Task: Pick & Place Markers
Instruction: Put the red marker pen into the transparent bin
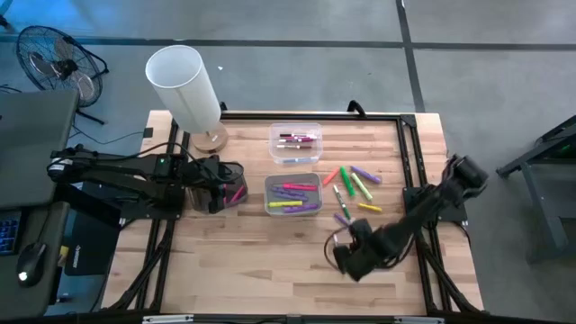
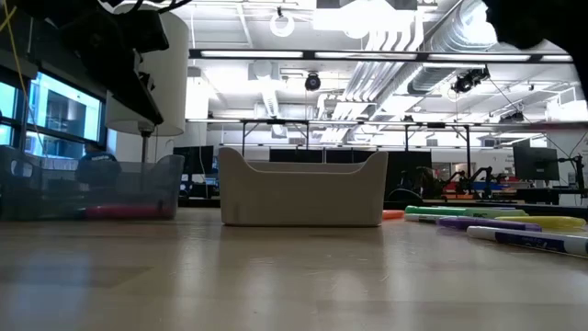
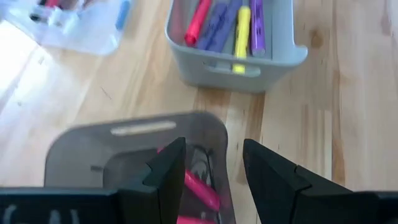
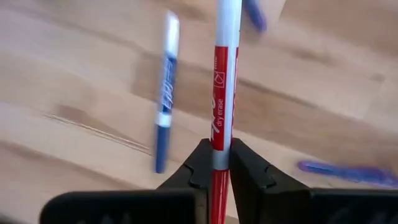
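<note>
Two tools are at work for me now. My right tool (image 4: 219, 163) is clenched on a red dry-erase marker (image 4: 222, 93), pinching it near one end so the long white body sticks straight out past the tips. I think that grip keeps it steady for the ride to a bin. Just beside that tool lies a blue marker (image 4: 164, 93) flat on the wooden table (image 1: 225, 261), and ahead of it is the loose pile of markers (image 1: 355, 184), green, yellow, orange and purple, waiting for their turn. My left tool (image 3: 211, 177) has its fingers spread apart and grips nothing. It hangs right over a dark see-through bin (image 1: 229, 184), and a pink marker (image 3: 199, 190) lies in that bin right under the gap between the fingers, so I judge it has just been let go there. Ahead of the left tool stands a grey bin (image 3: 239, 62) with pink, purple and yellow markers lined up inside. Beyond it sits a clear bin (image 1: 295, 141) with a few more. I guess each bin is for its own kind, so the red one must go to the right one.
</note>
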### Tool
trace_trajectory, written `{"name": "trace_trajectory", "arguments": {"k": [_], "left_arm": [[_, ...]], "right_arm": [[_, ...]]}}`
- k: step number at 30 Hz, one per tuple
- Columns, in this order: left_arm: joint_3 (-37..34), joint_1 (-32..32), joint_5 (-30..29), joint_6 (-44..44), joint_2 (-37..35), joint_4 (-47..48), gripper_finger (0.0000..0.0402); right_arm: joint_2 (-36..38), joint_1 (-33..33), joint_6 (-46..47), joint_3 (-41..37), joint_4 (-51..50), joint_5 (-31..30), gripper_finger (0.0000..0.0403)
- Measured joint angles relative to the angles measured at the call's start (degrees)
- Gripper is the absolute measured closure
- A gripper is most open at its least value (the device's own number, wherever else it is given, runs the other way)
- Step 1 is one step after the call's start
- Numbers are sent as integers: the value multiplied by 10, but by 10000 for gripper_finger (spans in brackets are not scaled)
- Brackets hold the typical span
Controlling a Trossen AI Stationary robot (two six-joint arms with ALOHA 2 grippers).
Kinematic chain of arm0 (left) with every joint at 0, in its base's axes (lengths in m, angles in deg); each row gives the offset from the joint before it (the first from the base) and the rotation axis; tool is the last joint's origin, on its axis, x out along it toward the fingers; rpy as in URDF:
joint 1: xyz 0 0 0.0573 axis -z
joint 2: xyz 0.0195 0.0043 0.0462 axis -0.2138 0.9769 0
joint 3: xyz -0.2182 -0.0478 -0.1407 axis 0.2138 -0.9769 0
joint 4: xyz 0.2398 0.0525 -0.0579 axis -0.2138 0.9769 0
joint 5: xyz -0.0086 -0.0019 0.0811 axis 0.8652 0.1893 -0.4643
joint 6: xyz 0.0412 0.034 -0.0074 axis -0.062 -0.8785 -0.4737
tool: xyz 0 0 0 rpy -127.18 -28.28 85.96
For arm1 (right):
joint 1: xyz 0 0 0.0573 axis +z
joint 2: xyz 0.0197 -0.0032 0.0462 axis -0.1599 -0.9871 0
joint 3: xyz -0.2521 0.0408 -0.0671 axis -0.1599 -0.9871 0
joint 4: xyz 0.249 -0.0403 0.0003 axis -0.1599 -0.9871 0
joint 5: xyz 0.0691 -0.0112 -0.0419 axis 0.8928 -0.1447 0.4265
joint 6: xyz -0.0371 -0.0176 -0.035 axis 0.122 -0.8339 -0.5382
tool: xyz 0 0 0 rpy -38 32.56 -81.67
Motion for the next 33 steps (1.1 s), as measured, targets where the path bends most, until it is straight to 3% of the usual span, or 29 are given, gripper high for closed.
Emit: {"name": "trace_trajectory", "arguments": {"k": [5,8,11,15,19,25,33], "left_arm": [[0,0,-7,0,0,-36,243],[0,0,-11,0,0,-54,243],[0,0,-36,0,0,-74,243],[0,0,-87,0,0,-98,243],[0,0,-113,0,0,-113,243],[0,0,-142,1,0,-117,243],[0,0,-154,2,0,-117,243]], "right_arm": [[117,-78,-126,1,-42,-111,380],[163,-162,-262,-1,-34,-171,380],[186,-263,-434,-1,34,-176,380],[180,-397,-671,0,173,-121,380],[142,-503,-823,0,300,-31,380],[48,-603,-932,5,387,65,380],[-97,-638,-1041,113,337,80,366]]}}
